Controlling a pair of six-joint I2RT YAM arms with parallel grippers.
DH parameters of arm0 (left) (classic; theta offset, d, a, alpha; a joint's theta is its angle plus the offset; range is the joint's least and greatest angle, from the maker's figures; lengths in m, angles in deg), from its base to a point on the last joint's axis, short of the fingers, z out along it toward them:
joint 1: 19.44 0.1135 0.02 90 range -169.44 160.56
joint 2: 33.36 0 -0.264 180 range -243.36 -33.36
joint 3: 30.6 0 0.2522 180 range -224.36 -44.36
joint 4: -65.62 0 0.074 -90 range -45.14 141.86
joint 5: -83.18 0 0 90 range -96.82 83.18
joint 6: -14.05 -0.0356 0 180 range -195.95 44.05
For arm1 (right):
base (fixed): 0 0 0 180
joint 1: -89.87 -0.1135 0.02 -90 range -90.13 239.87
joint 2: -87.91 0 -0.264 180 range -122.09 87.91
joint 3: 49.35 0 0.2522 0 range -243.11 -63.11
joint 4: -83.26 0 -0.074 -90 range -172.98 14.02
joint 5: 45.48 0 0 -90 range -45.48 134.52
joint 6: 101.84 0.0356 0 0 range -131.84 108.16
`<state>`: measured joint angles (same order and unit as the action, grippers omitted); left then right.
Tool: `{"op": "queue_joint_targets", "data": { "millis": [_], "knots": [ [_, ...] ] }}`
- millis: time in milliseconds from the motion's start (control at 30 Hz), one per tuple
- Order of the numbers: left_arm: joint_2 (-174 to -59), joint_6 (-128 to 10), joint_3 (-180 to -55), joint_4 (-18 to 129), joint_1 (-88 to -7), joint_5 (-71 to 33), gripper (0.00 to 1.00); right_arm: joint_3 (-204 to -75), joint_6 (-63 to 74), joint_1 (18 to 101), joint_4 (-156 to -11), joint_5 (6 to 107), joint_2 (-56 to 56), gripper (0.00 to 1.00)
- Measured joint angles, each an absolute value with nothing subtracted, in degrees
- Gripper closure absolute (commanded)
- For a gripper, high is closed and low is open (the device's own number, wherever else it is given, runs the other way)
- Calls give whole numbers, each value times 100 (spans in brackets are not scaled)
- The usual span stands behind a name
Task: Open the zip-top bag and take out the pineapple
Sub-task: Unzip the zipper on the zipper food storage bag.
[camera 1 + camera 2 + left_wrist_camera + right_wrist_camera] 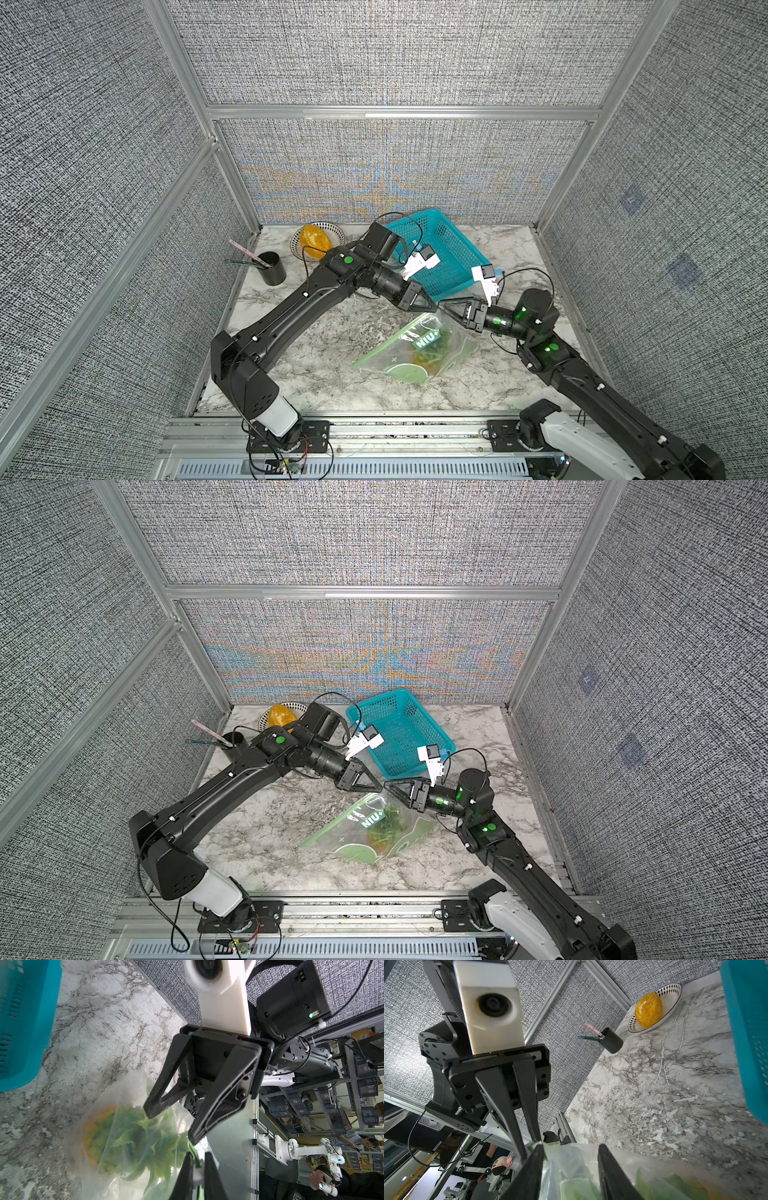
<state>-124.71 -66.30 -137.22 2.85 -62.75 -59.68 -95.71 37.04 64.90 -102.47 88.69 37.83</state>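
The clear zip-top bag (399, 353) with its green strip and white "NIU" lettering hangs above the marble table, held up by its top corner; it shows in both top views (353, 833). Inside it is the pineapple (135, 1140), green spiky leaves over an orange body (419, 353). My left gripper (197, 1157) is shut on the bag's green zip edge at that raised corner (435, 308). My right gripper (571, 1148) faces it tip to tip (444, 308) and stands open, with loose bag plastic (571, 1167) between its fingers.
A teal plastic basket (440, 253) sits just behind both grippers. A patterned bowl (337, 231) holding a smooth orange-yellow oval fruit (316, 239) is at the back left. A black cup (272, 270) with pens stands by the left wall.
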Motion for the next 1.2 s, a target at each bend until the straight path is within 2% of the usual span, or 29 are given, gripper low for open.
{"op": "queue_joint_targets", "data": {
  "millis": [733,933,1200],
  "knots": [
    [-12550,-6624,-13761,241,-6279,-6093,96,-9670,4100,6400,-10883,9111,3615,57],
    [-12637,-6585,-13853,213,-6242,-6086,96,-9571,4216,6302,-11101,9400,3553,66],
    [-12642,-6585,-13897,248,-6209,-6079,96,-9320,4242,6295,-11130,9465,3737,68]
  ]
}}
